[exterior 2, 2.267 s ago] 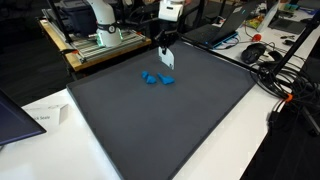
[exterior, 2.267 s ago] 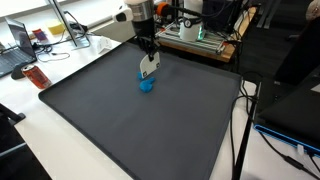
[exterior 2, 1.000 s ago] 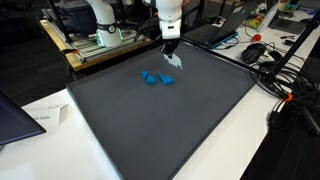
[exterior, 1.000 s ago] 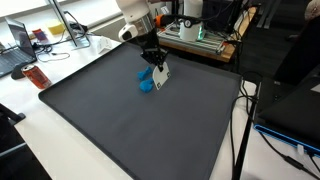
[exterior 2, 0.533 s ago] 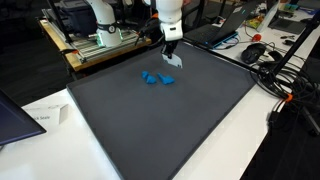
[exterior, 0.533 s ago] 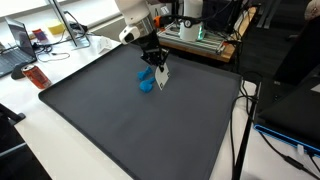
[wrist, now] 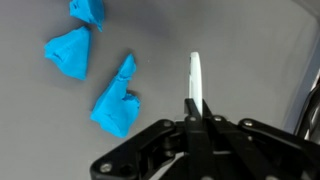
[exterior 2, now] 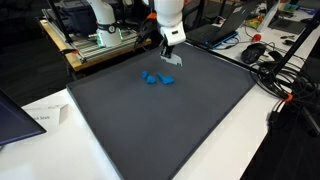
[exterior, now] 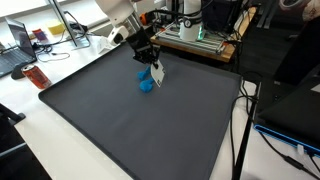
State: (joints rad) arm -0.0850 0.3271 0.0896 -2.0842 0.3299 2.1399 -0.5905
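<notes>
Bright blue pieces point(wrist: 115, 98), white card point(wrist: 196, 80), grey mat point(exterior: 130, 125).

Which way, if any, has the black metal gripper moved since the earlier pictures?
Yes. In an exterior view the gripper has shifted slightly down and turned, staying near the crumpled blue pieces.
</notes>
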